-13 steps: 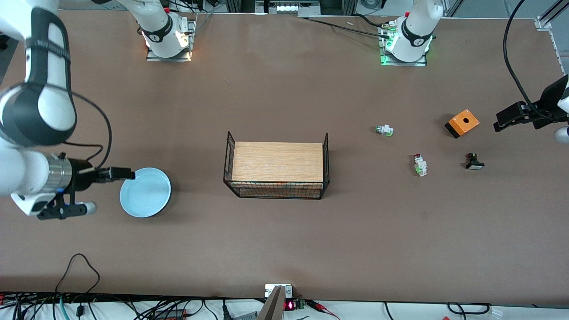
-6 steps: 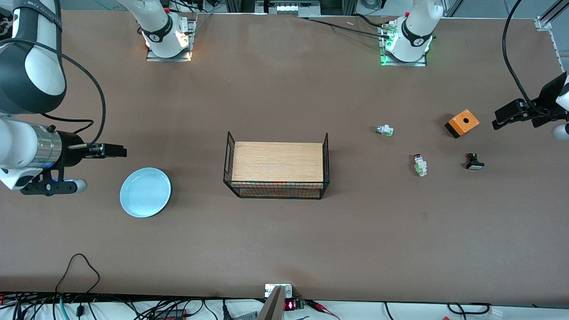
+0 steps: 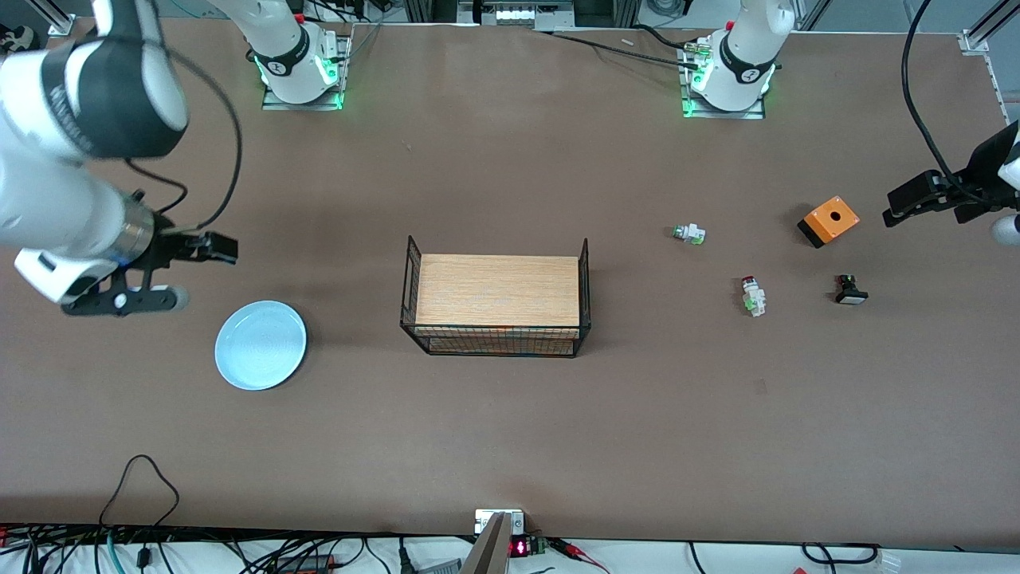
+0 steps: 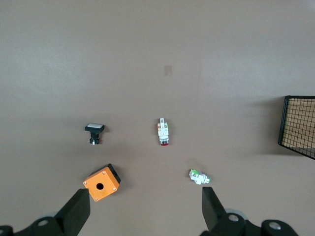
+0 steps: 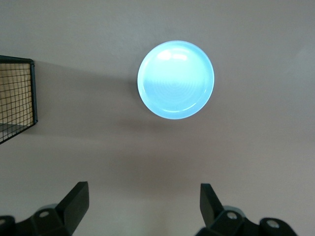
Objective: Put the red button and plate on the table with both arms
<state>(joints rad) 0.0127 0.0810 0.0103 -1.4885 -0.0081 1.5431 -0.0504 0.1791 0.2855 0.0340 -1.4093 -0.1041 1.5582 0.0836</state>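
Note:
The pale-blue plate (image 3: 260,344) lies flat on the brown table (image 3: 510,430) toward the right arm's end; it also shows in the right wrist view (image 5: 175,79). The red button (image 3: 751,295) lies on its side on the table toward the left arm's end, and it shows in the left wrist view (image 4: 163,132). My right gripper (image 3: 217,248) (image 5: 143,187) is open and empty, up in the air over bare table next to the plate. My left gripper (image 3: 907,209) is open and empty, high over the table's end near the orange box (image 4: 145,192).
A black wire rack with a wood top (image 3: 498,299) stands mid-table. An orange box (image 3: 829,221), a green-capped switch (image 3: 689,233) and a black-bodied button (image 3: 850,289) lie around the red button.
My right gripper has risen and swung toward the robots' bases; the plate stays flat on the table. The left gripper has hardly moved.

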